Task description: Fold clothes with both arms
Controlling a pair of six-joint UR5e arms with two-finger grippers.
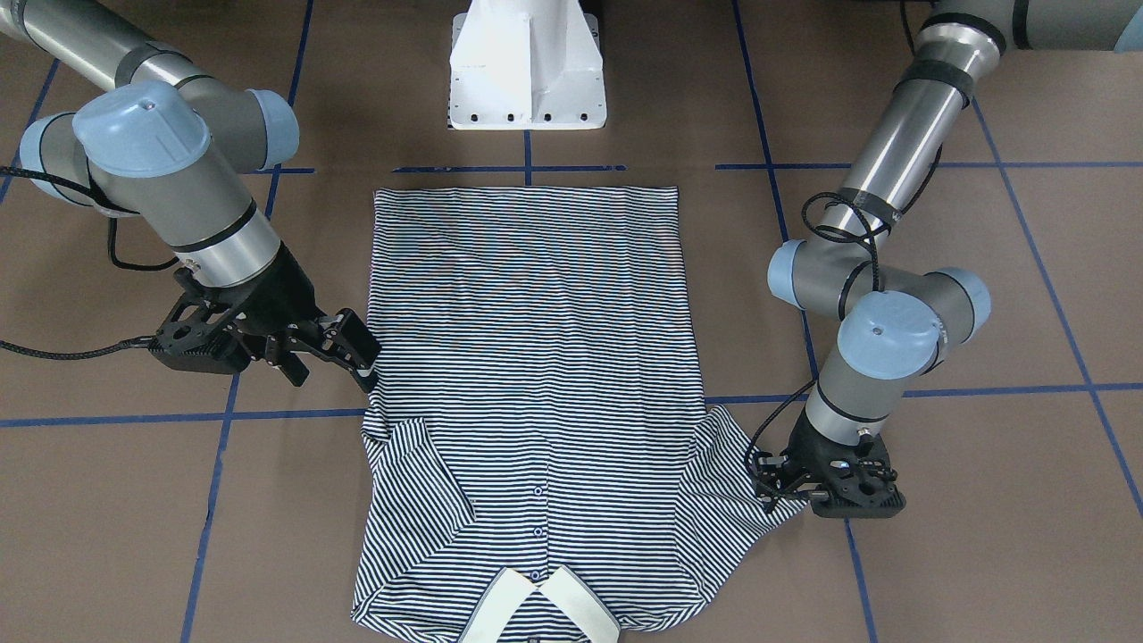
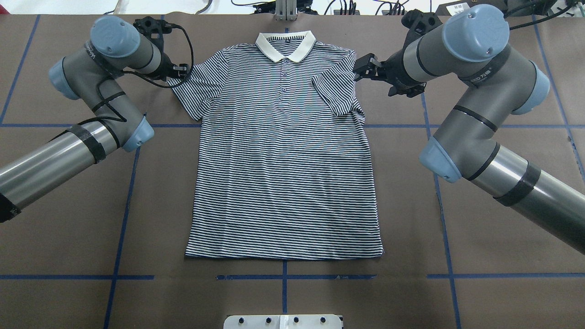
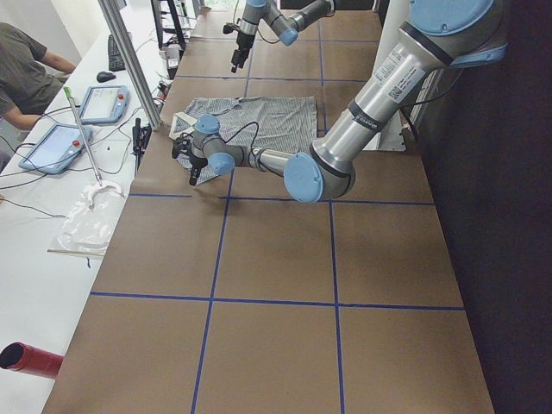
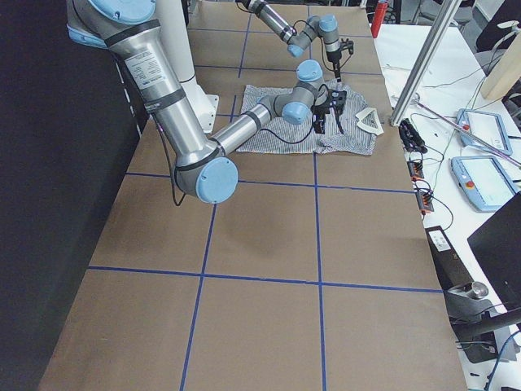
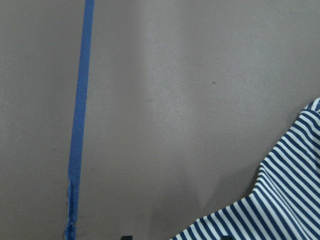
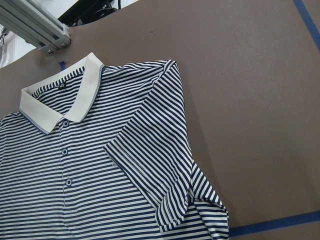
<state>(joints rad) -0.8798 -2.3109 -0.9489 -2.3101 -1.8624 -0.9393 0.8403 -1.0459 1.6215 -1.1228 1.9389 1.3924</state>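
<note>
Two grippers to report. The left gripper (image 1: pixel 770 489) is down low at the tip of the left sleeve (image 2: pixel 192 93), touching its edge, but I honestly can't tell if it's pinched the fabric. The right gripper (image 1: pixel 357 353) has its jaws apart, holding nothing, near the shirt's right side.

The polo shirt (image 2: pixel 283 173) lies flat mid-desk (image 2: pixel 457 256), collar (image 2: pixel 285 45) toward the far edge and bottom toward the robot's edge.

My worry is that a shallow pinch slips out mid-fold, or a low drag tugs the body crooked.

Count: one shirt, two arms (image 2: pixel 470 91), two sleeves. The right sleeve (image 2: pixel 338 91) is folded in and the left one is spread out.
</note>
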